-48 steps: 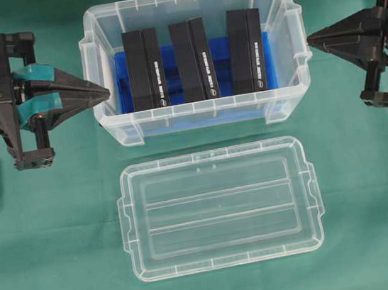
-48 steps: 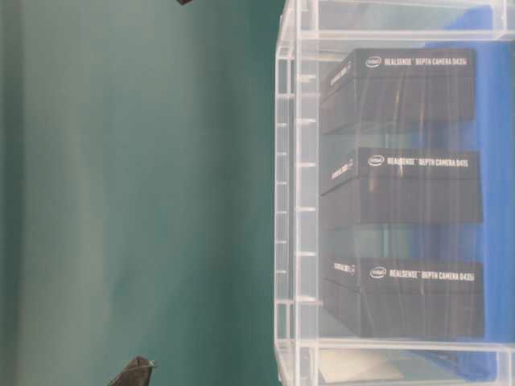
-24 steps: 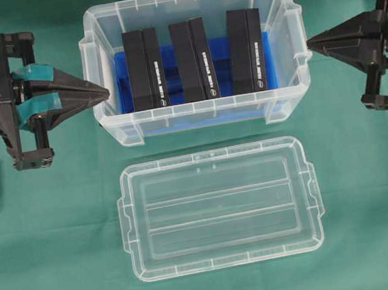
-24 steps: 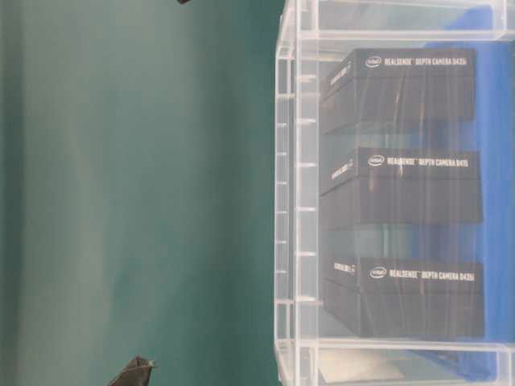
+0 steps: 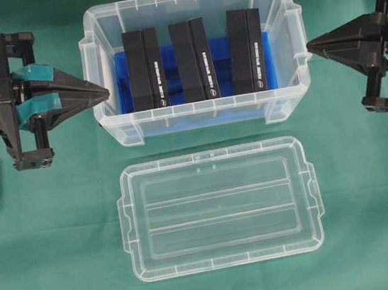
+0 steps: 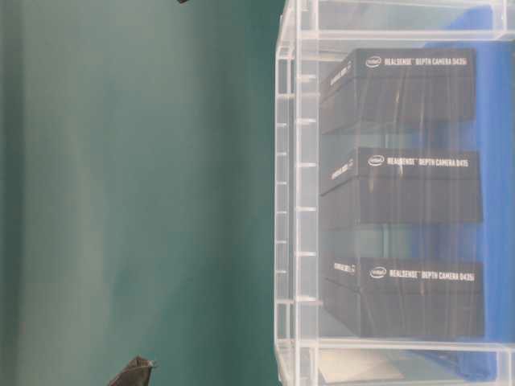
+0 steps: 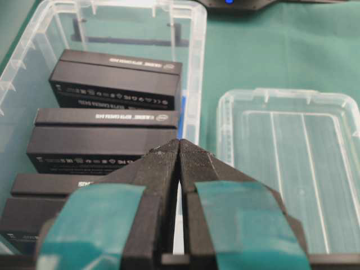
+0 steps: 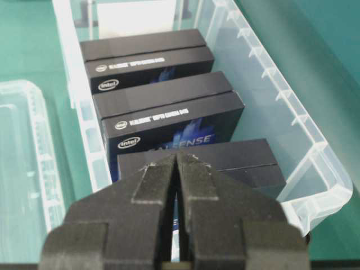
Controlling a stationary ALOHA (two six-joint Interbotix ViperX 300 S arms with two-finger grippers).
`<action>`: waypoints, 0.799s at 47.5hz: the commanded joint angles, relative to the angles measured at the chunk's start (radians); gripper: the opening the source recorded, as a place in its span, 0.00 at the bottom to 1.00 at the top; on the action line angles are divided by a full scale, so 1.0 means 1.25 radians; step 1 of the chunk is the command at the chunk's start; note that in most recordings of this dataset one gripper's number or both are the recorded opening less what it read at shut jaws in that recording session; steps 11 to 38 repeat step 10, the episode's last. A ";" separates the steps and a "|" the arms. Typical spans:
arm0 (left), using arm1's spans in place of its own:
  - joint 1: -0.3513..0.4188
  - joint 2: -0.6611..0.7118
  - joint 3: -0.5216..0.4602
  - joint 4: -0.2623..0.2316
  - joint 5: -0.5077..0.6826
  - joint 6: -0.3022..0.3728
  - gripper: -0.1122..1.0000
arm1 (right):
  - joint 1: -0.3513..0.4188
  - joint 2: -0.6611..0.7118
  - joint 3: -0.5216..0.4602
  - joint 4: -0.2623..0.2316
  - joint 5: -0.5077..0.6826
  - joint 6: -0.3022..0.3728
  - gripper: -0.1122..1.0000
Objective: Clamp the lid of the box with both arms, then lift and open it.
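In the overhead view the left gripper (image 5: 105,93), banded with teal tape, sits at the left edge of the frame with its wedge fingers pressed together, its tip just beside the left wall of the box (image 5: 109,125) and holding nothing; whether it touches the wall cannot be told. The right gripper (image 5: 309,45) mirrors it at the right edge, fingers also together and empty, its tip just off the box's right handle. The box stands in the upper middle of the frame on a green cloth (image 5: 52,264), with three black packs (image 5: 145,69) standing over a blue bottom. The lid (image 5: 220,208) lies flat on the cloth in the lower middle, apart from the box and from both grippers. Against the earlier overhead pictures, nothing has visibly shifted except the right gripper, which sits a shade further left and lower. In the table-level view, turned on its side, the box fills the right half with the packs stacked in the picture, green cloth fills the left, and a dark fingertip (image 6: 135,373) shows at the bottom edge, unchanged from before. The left wrist view shows the taped fingers (image 7: 157,169) closed to a thin seam, the box at upper left and the lid at right. The right wrist view shows black fingers (image 8: 154,183) likewise closed above the box, the lid's edge at far left.
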 commanded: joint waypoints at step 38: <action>-0.002 -0.004 -0.011 -0.002 -0.007 0.000 0.11 | 0.009 0.000 -0.010 0.000 -0.002 0.002 0.10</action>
